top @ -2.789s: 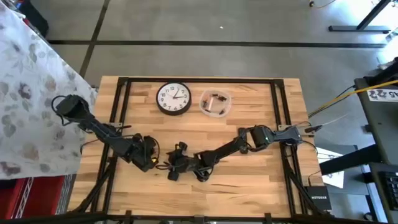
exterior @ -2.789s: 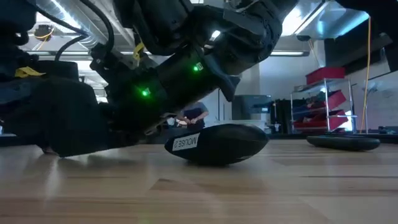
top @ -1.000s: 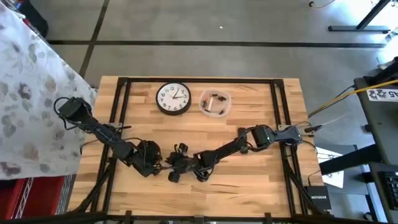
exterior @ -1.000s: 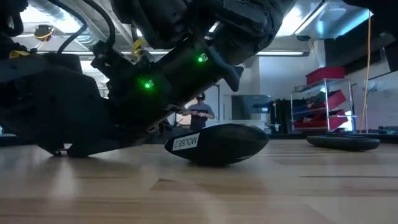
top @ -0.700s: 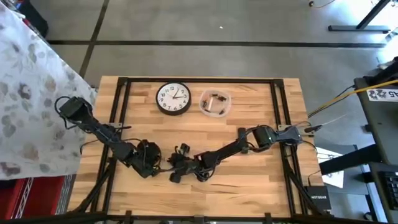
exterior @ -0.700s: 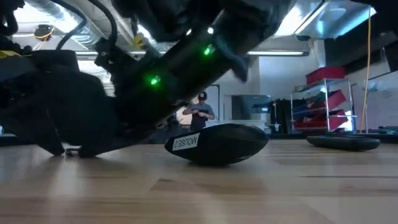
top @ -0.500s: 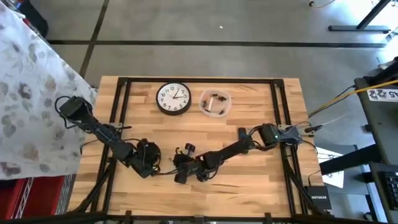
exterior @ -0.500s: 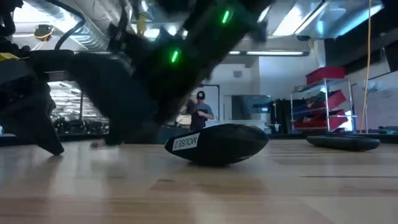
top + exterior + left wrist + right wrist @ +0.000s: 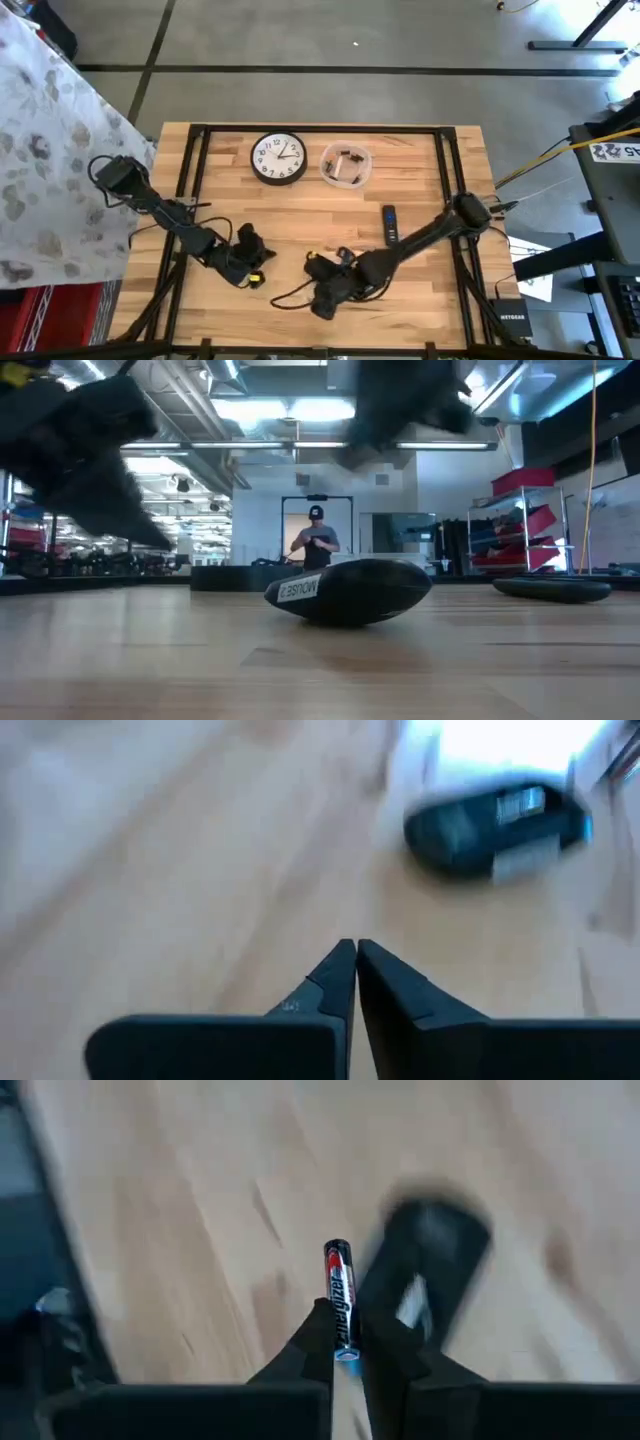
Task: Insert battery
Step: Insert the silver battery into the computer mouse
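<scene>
Near the front edge of the wooden table (image 9: 420, 180), a little right of its middle, the right gripper (image 9: 325, 295) hangs low over the boards. Its wrist view shows the two fingers (image 9: 318, 1342) clenched on a battery (image 9: 340, 1298), which is red, black and silver and stands up out of the fingertips, with a blurred dark thing on the table beyond it.

To the left, the left gripper (image 9: 250, 262) sits at the front left part of the table, with something small and yellow right beside it. Its own wrist view shows its fingers (image 9: 335, 982) pressed together with nothing between them, and a blurred black mouse (image 9: 495, 828) with a pale label lying ahead on the wood.

From table height, that mouse (image 9: 350, 592) rests on the boards with its label reading backwards, while blurred dark arm parts cross the upper edge of the picture. A person (image 9: 317, 545) stands far back in the room behind it.

Toward the far side of the table lie a round wall clock (image 9: 279, 158) and, just to its right, a clear bowl (image 9: 346, 165) holding small parts. A slim black remote (image 9: 390, 223) lies on the right half of the table, close to the right arm.
</scene>
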Robot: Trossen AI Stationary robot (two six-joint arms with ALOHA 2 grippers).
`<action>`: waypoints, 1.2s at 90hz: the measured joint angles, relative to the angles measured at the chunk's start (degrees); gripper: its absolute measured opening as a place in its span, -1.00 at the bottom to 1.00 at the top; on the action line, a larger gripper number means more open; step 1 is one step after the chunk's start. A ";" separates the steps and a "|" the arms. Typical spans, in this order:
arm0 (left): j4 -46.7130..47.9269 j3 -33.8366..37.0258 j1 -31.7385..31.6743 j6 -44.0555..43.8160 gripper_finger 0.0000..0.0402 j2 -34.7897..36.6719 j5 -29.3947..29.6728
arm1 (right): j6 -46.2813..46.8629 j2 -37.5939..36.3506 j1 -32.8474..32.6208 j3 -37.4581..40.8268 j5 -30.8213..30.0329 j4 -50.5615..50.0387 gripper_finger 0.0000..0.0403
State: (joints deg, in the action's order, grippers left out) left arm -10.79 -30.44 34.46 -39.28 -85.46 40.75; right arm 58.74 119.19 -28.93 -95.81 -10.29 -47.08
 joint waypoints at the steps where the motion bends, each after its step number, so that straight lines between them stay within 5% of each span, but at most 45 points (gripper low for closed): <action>1: -0.91 0.00 -0.35 0.88 -1.00 -0.22 0.00 | 0.65 0.12 0.00 0.00 0.28 -0.19 -0.98; 21: -17.79 -0.02 -8.73 14.25 -1.00 -7.03 -4.87 | 2.90 2.92 0.26 -0.04 1.94 0.53 -0.98; 38: -23.81 -0.31 -12.93 15.41 -1.00 -13.38 -13.58 | 5.42 3.64 1.00 -0.11 2.07 -0.06 -0.98; 63: -32.07 -0.43 -13.07 15.24 -1.00 -20.30 -16.47 | 7.87 3.68 1.97 -0.11 2.84 -0.82 -0.98; 108: -32.25 -0.65 -9.17 13.62 -1.00 -20.47 -18.51 | 5.10 3.96 3.08 -0.11 4.00 2.58 -0.98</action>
State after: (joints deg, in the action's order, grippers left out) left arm -43.04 -31.09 25.29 -25.67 -105.93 22.24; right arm 63.83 123.15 -25.85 -95.92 -6.29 -44.50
